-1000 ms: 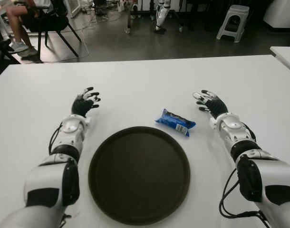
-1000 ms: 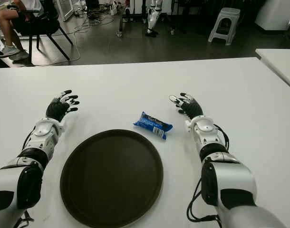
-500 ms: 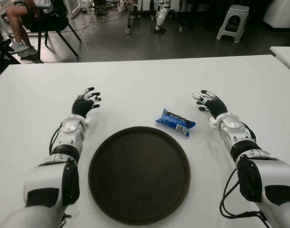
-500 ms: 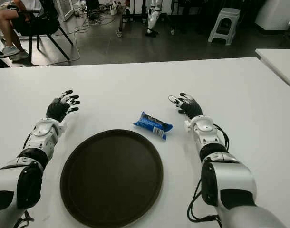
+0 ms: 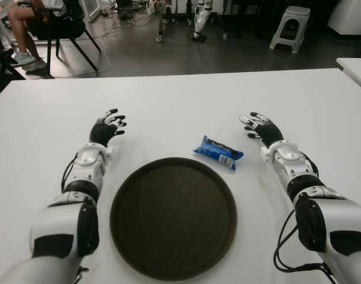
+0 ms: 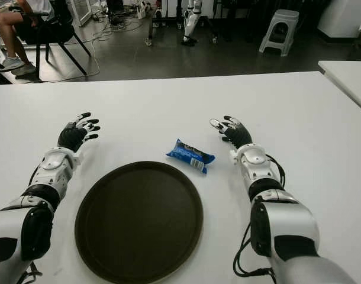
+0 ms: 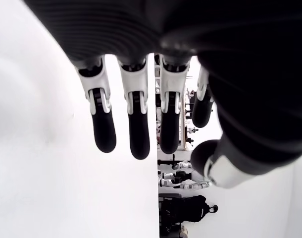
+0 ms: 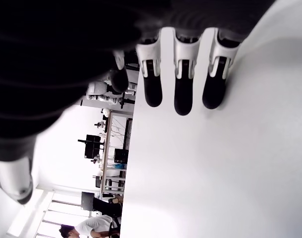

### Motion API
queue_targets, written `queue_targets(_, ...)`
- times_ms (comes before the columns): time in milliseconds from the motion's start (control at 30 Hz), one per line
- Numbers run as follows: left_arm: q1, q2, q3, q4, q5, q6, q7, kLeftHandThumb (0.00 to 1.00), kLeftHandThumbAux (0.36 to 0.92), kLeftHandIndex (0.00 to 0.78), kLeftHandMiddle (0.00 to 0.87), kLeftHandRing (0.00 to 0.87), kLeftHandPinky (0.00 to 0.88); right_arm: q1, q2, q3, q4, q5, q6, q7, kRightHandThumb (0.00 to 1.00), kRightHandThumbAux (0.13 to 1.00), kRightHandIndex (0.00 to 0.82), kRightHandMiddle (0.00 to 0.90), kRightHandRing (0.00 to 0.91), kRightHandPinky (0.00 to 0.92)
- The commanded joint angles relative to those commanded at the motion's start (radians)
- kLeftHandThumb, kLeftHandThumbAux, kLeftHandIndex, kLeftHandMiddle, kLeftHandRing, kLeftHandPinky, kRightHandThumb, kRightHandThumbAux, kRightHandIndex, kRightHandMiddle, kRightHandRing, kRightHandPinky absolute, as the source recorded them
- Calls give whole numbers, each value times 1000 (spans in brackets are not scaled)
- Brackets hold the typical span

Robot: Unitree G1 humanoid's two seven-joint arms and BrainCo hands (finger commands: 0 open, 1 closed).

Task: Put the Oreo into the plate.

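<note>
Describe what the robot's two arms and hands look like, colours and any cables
Both arms are built from glossy white shells with black joint sections. Each hand, the left hand and the right hand, is black with white finger segments and dark rounded fingertips. A thin black cable loops beside the left forearm, and black cables hang along the right arm near the elbow.

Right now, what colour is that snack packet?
Blue Oreo packet, white end; clearest in left eye view.

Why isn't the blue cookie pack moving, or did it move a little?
No. The Oreo pack lies in the same spot on the white table, just off the upper right rim of the brown plate, as before. Neither robot hand touches it.
</note>
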Motion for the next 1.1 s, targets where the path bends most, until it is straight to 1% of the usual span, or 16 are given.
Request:
queue_targets(233, 1, 0, -2, 0, 3, -6, 6, 172, 663, 179, 283, 295, 322, 1, 1, -4, 0, 4, 0, -3, 93, 543, 108, 201, 208, 227)
queue_targets(433, 1, 1, -6, 0, 7, -3, 10, 206, 665, 168, 273, 294, 328, 1, 3, -10, 0, 7, -2, -5, 121, 529, 105, 207, 218, 233)
queue_targets(600, 1, 1, -3, 0, 4, 0, 7, 216, 664, 164, 273, 292, 324, 2, 3, -11, 0, 5, -3, -6, 123, 514, 104, 207, 217, 228)
queue_targets(867, 0, 2, -3, 0, 4, 5, 4, 220, 678, 161, 267, 284, 312, 2, 3, -14, 0, 4, 0, -7, 147, 519, 111, 218, 227, 240)
queue_targets(1100, -1, 2, -4, 0, 4, 6, 8, 216, 689, 167, 274, 291, 326, 1, 3, -15, 1, 3, 4, -6, 142, 499, 108, 216, 227, 231)
